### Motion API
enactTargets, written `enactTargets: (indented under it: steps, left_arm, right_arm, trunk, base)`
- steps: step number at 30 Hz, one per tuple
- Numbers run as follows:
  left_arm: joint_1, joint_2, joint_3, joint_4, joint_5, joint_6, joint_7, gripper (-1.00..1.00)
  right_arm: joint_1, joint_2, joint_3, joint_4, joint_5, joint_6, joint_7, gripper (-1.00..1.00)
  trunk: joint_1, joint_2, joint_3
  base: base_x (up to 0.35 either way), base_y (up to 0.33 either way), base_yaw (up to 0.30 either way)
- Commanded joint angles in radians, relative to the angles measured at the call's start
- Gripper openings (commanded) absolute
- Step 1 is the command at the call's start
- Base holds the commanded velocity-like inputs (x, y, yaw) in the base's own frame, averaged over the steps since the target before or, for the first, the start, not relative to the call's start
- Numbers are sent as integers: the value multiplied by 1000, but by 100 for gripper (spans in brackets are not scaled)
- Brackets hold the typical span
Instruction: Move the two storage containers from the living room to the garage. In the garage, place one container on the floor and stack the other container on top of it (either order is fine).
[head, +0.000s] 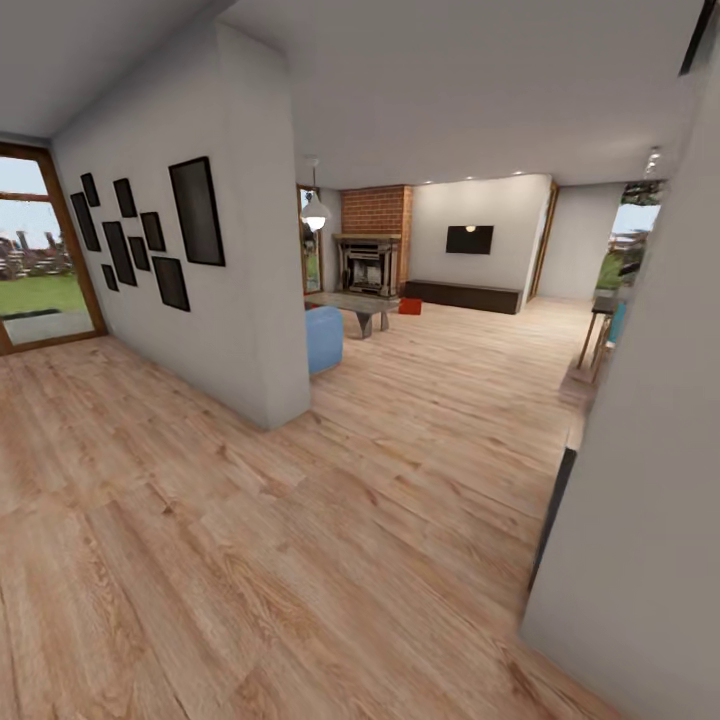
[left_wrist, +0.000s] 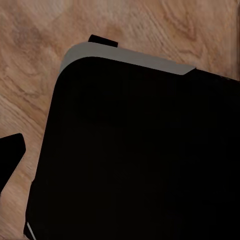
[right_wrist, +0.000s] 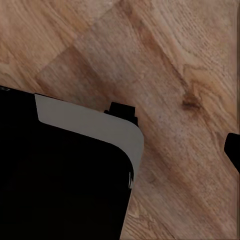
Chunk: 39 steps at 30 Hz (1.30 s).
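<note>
Storage container, red-orange rectangular plastic bin (head: 410, 306): we see it far off on the light wood plank floor (head: 300, 560) beside the fireplace; orientation indiscernible. Gripper states: we cannot tell.

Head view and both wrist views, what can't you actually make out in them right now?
- Storage container: head view, a small red shape far off by the fireplace; too small to confirm its form, and a second one cannot be picked out.
- Blue sofa: head view, mostly hidden behind the wall corner.
- Left and right grippers: both wrist views look at a black body over the wood floor; whether the jaws are open or shut cannot be told.
</note>
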Motion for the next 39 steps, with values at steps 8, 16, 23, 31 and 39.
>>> enactTargets:
  steps: [8, 16, 23, 31, 39]
  left_arm:
    - [0, 0, 1, 0, 4, -2, 0, 100]
    - [0, 0, 1, 0, 5, -2, 0, 100]
    - [0, 0, 1, 0, 5, -2, 0, 100]
    - [0, 0, 1, 1, 5, -1, 0, 100]
    - [0, 0, 1, 1, 5, -1, 0, 100]
  right_arm:
    - [-1, 1, 11, 3, -10, -2, 6, 100]
    - [-1, 1, 10, 3, -10, -3, 6, 100]
    - [-1, -1, 8, 3, -10, -5, 6, 100]
    - [-1, 3, 5, 3, -15, -1, 6, 100]
    - [-1, 2, 7, 3, -10, -2, 6, 100]
  trunk:
    - [1, 0, -1]
    - [1, 0, -1]
    - [1, 0, -1]
    - [1, 0, -1]
    - [1, 0, -1]
  base:
    - [322, 0, 0]
    - [322, 0, 0]
    - [322, 0, 0]
    - [322, 0, 0]
    - [322, 0, 0]
